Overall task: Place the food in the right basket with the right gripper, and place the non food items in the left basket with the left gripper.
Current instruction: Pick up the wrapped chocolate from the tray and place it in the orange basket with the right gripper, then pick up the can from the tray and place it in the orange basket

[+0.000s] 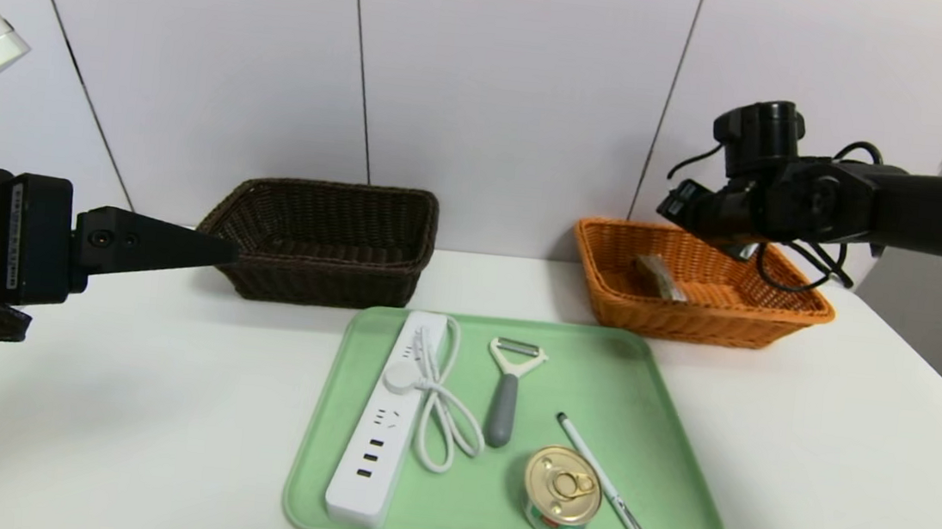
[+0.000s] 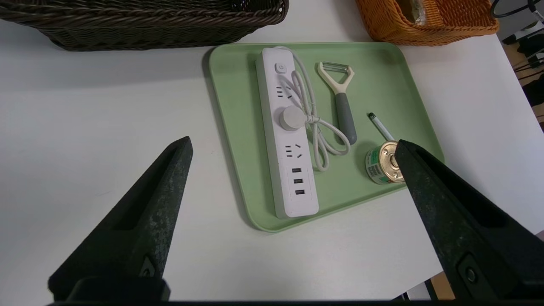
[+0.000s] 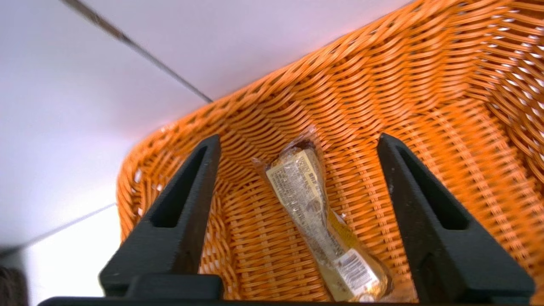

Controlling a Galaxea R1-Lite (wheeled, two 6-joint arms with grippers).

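Now snack pkt (image 3: 316, 216) lies loose in orange basket (image 3: 425, 106) betw wide right jaws.

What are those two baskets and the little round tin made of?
Both baskets look woven, wicker or plastic rattan: the dark brown basket and orange basket show interlaced strands. The tin looks metal, with a shiny gold pull-ring lid.

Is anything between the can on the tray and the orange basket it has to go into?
Nothing visible blocks it. The can stands on the green tray, the pen beside it; the orange basket lies open beyond, right end effector open above it.
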